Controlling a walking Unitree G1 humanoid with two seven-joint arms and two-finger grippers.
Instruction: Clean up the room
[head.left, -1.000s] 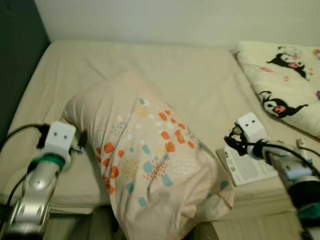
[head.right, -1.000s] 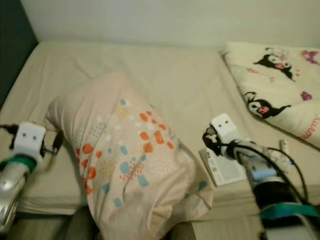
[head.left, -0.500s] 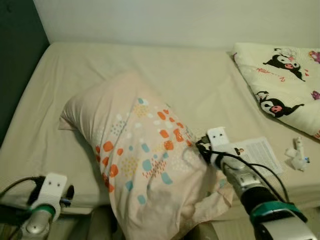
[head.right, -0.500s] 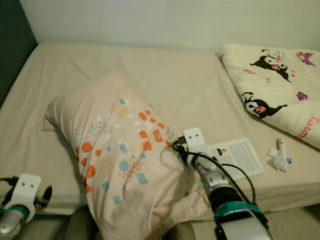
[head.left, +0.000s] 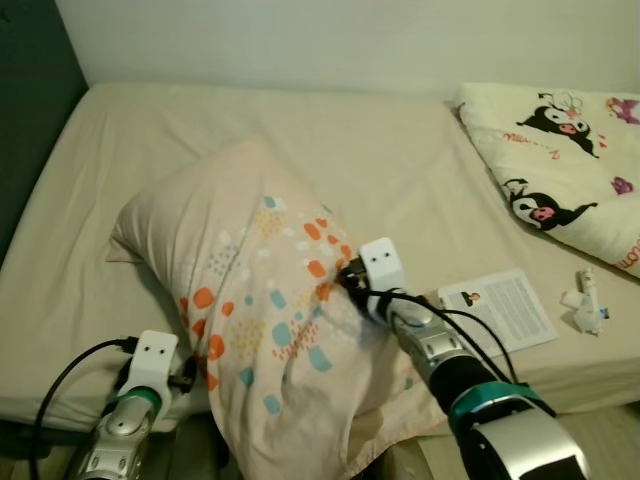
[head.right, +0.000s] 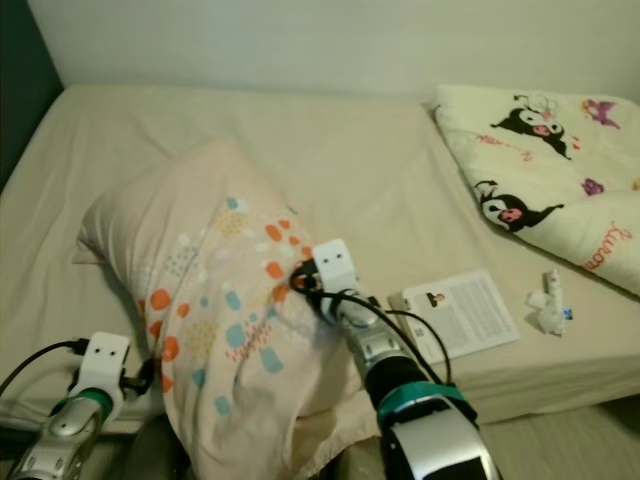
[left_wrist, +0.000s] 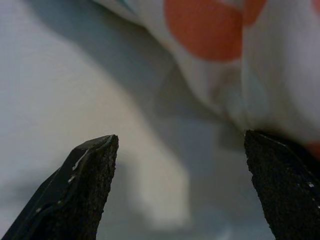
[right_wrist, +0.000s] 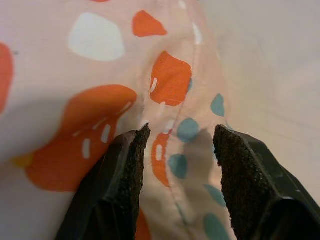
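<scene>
A peach pillow (head.left: 260, 290) with orange, teal and white spots lies on the beige bed (head.left: 400, 170), its lower end hanging over the front edge. My right gripper (head.left: 345, 272) presses into the pillow's right side. In the right wrist view its fingers (right_wrist: 122, 170) stand apart, astride a raised seam of the pillow (right_wrist: 170, 100). My left gripper (head.left: 188, 372) is low at the bed's front left, just beside the pillow's lower left edge. Its fingers (left_wrist: 85, 180) are spread wide, with pillow fabric (left_wrist: 240, 60) just beyond them and nothing between.
A white booklet (head.left: 498, 308) lies on the bed right of the pillow, with a small crumpled white item (head.left: 583, 303) further right. A cream blanket with cartoon prints (head.left: 560, 150) covers the far right. A dark wall (head.left: 30, 100) borders the left.
My right gripper has swung left from the booklet onto the pillow's right side. The left arm has dropped from the pillow's left side to the bed's front edge. The camera shifted slightly.
</scene>
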